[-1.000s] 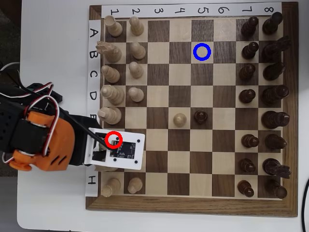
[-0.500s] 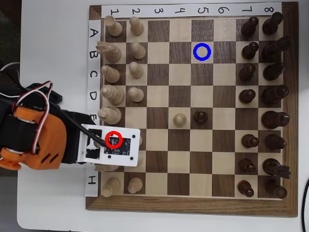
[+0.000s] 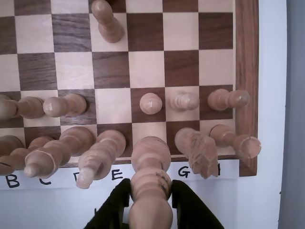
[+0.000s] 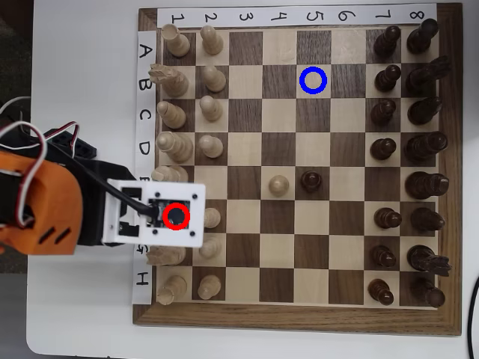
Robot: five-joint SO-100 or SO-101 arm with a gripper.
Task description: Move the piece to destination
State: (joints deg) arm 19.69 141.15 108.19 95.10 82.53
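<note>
Hobby or lab bench setup: white table (image 4: 82,67), labelled wooden chessboard (image 4: 299,318), loose servo wires (image 4: 30,131) at 9 o'clock, orange printed arm (image 4: 37,202).

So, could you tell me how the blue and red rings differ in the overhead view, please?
The blue ring sits at row B, column 5; the red ring sits at row F, near column 1. The blue ring encloses bare light wood; the red ring lies over the arm's white mount and encloses a dark spot. Both are bold circles of similar size.
</note>
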